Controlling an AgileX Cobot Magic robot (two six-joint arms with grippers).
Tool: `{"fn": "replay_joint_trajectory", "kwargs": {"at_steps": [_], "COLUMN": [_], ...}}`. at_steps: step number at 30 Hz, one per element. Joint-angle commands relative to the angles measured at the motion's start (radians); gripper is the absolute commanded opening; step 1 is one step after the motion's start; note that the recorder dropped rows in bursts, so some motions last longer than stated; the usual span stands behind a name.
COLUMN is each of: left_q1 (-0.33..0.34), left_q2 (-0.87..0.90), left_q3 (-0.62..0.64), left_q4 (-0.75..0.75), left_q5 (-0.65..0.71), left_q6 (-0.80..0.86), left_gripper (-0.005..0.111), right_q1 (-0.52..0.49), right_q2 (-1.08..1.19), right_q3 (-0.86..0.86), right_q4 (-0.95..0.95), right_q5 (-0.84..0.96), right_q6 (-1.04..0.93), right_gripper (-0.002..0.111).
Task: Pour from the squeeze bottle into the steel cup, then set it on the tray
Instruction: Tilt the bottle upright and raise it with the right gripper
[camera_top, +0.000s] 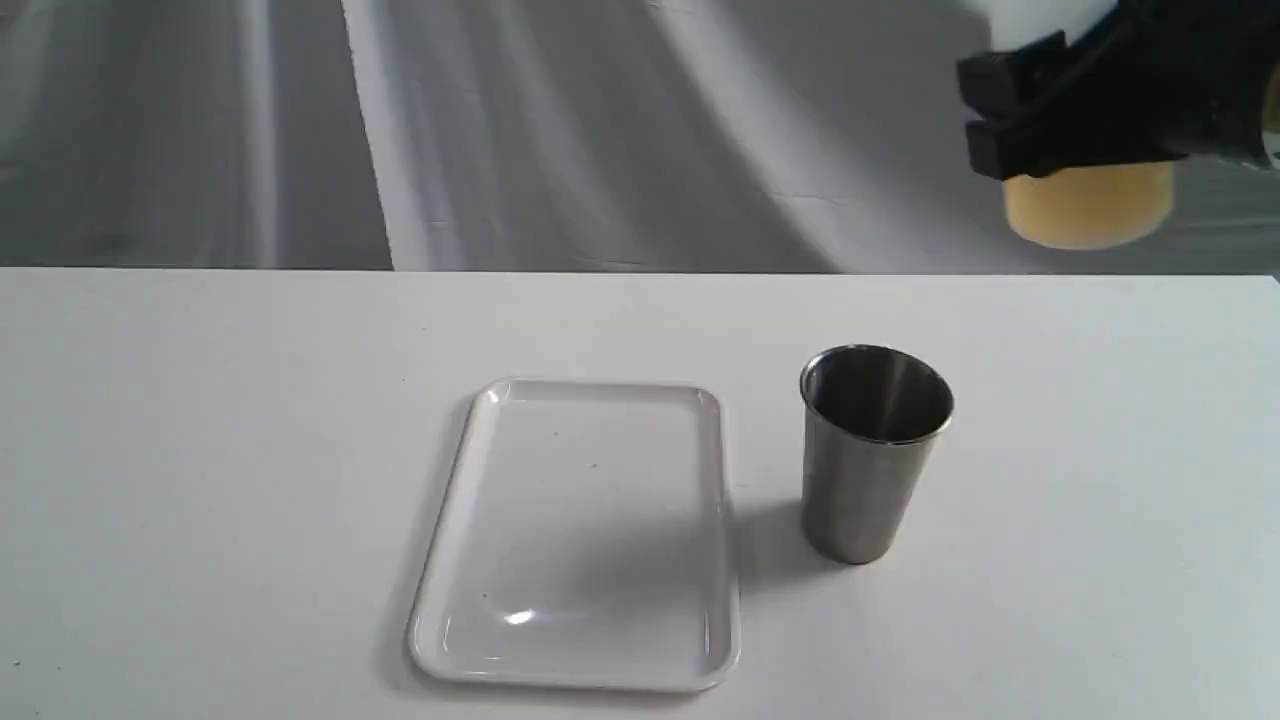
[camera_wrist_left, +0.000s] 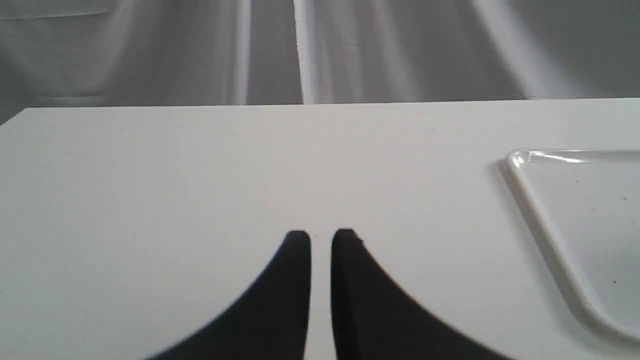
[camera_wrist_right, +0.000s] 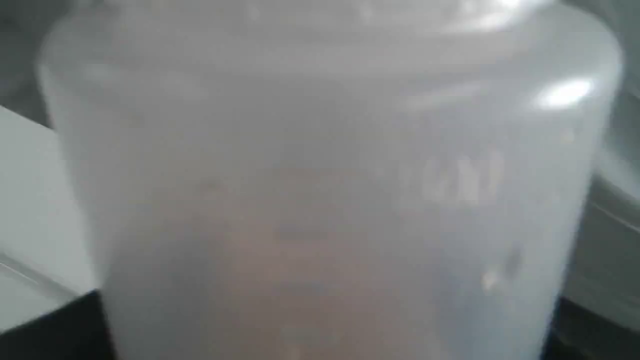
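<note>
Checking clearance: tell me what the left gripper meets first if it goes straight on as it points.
Nothing as far as shown: left gripper faces only table; tray sits aside. Depth unclear.

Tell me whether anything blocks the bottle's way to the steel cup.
Nothing visible does. The squeeze bottle hangs in the right gripper above and right of the steel cup, open air between; the tray lies to the cup's left.

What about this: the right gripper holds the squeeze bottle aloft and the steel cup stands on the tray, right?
No: the exterior view shows the steel cup on the table beside the tray, not on it. The right gripper holds the squeeze bottle aloft.
</note>
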Motion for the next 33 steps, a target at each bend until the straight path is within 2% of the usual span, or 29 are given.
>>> {"fn": "replay_joint_trajectory", "kwargs": {"at_steps": [1, 4, 8, 21, 33], "left_q1": [0.0, 0.0, 0.0, 0.0, 0.0], "left_q2": [-0.003, -0.003, -0.003, -0.003, -0.003], "left_q3": [0.004, 0.004, 0.004, 0.004, 0.004], "left_q4": [-0.003, -0.003, -0.003, -0.003, -0.003], "left_q5": [-0.009, -0.009, -0.009, -0.009, -0.009], "left_q6": [-0.004, -0.004, -0.004, -0.001, -0.006], "left_gripper": [0.008, 0.008, 0.008, 0.008, 0.008], "right_q1": [0.0, 0.0, 0.002, 0.021, 0.186], "right_q2": [-0.029, -0.029, -0.029, -0.029, 0.022], "right_q3": [-0.008, -0.008, -0.008, -0.007, -0.003], "right_q4": [0.049, 0.128, 0.273, 0.286, 0.305], "right_q5": [-0.205, -0.301, -0.316, -0.326, -0.361], "right_q6": [-0.008, -0.014, -0.01, -0.026, -0.026], "right_gripper": [0.0, 0.0, 0.0, 0.0, 0.0]}}
